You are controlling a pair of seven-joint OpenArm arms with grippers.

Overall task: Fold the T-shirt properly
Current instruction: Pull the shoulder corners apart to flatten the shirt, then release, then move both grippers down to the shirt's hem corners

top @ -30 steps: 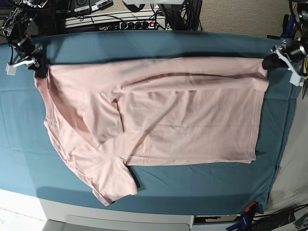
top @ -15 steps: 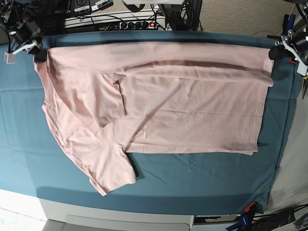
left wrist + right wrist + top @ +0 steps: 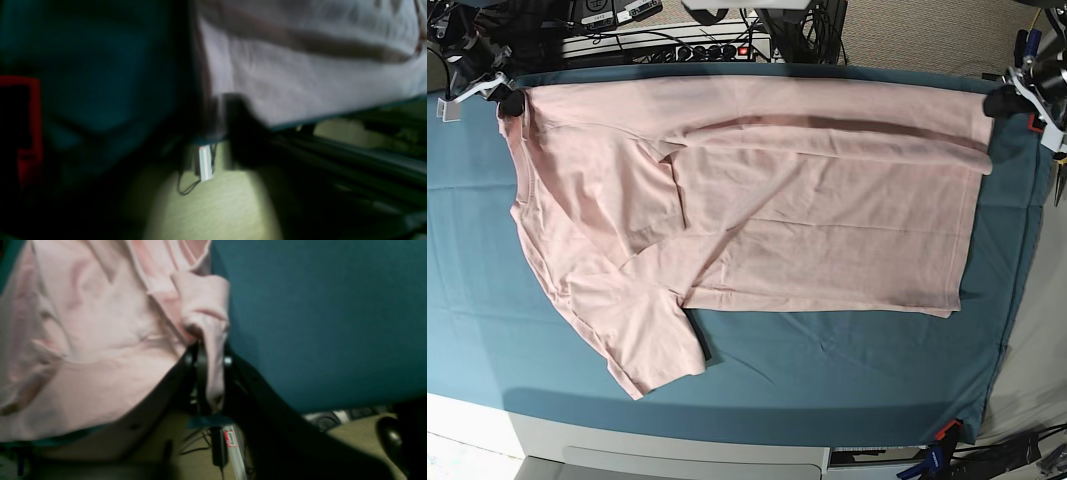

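The large pale pink cotton T-shirt (image 3: 757,215) lay spread across the teal-covered table (image 3: 847,370), its top edge along the table's far edge. One lengthwise fold was in; a sleeve still splayed toward the near left corner, so further folds remained. At the far left corner, the right gripper (image 3: 208,373) had cloth bunched between its fingers, apparently clamped on it. At the far right corner, the left gripper (image 3: 1017,95) sat by the hem; whether its fingers were apart I cannot tell.
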